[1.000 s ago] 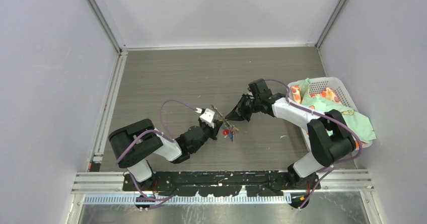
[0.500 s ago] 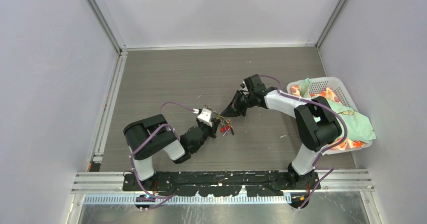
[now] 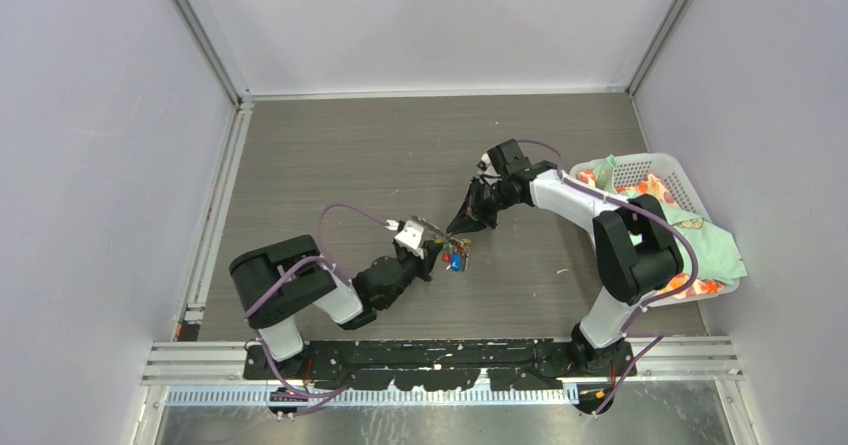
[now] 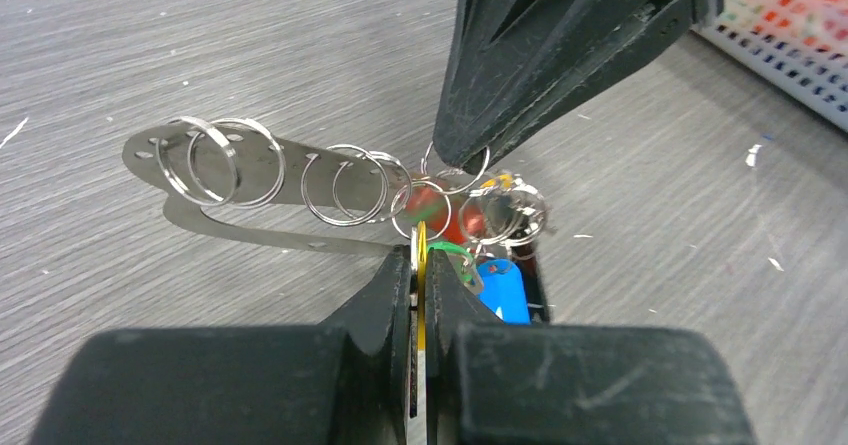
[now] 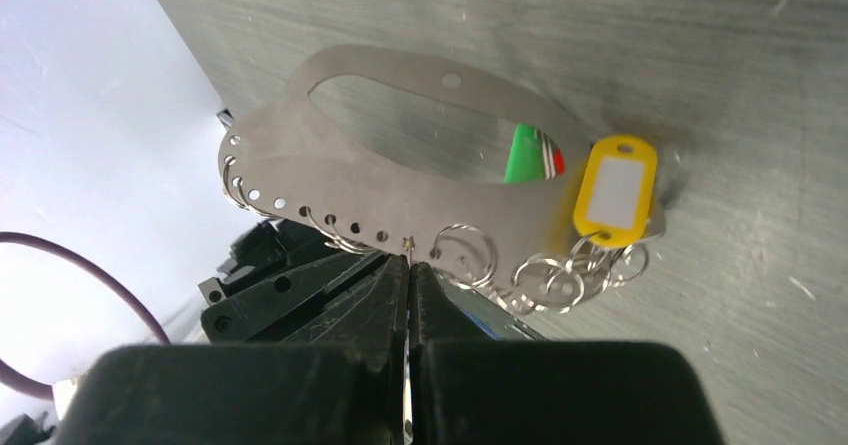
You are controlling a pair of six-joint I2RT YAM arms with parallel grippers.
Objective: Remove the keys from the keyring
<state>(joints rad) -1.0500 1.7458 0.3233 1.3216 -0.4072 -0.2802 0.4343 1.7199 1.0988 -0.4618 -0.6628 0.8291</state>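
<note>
Where the arms meet: flat silvery-grey oblong metal keyring (image 5: 400,180), raised above the grey wood-grain table (image 3: 350,155).
Keys: small coloured-headed metal keys (image 4: 500,287) bunched on wire rings (image 4: 345,185) at one end.
Left tool (image 4: 420,255): pressed onto the keyring's end.
Right tool (image 5: 408,265): pinching its hole-lined edge.
White plastic basket (image 3: 635,170): holds crumpled patterned cloth (image 3: 710,245).

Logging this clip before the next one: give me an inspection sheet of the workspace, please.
Surface: grey wood-grain table, small white flecks.
Job's things: keyring held from both sides; keys and a yellow tag hang from it.
Clutter: white basket of cloth at the right.
Grippers: left gripper shut on the keyring; right gripper shut at its holed edge.
Cables: purple cables loop along both arms.
Surroundings: pale walls; nothing else seen.
</note>
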